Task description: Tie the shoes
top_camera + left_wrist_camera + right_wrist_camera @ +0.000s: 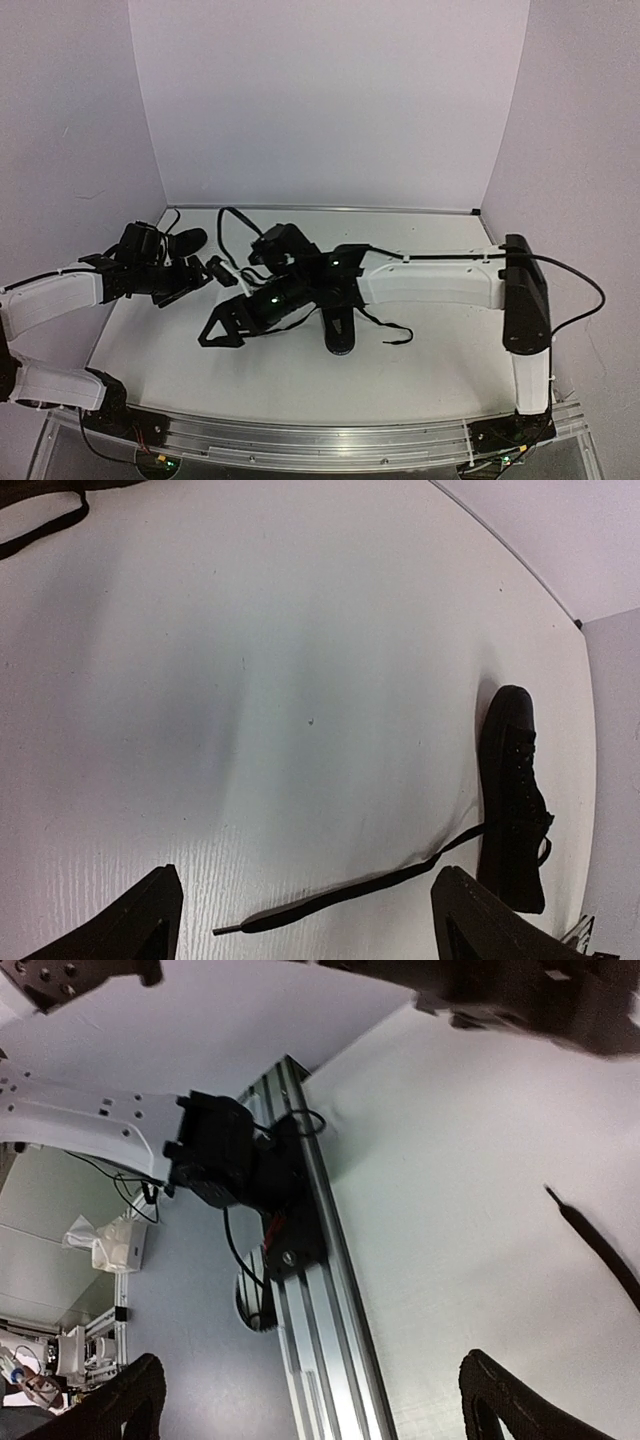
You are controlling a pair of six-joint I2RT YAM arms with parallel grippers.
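Your left gripper (307,880): jaws wide, empty. Lace (350,892) lies slack between them, shoe (512,800) just outside one finger. Lace thin, limp, probably slippery, so pinch near tip. Right gripper (310,1360): wide, empty.

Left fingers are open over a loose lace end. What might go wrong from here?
1. The lace lies flat and thin on the table; the open left fingers may scrape the surface or close on nothing.
2. A pull on it might drag the shoe rather than tighten it.
3. In the top view the right arm reaches across the middle, close to the left fingers, so they may collide.
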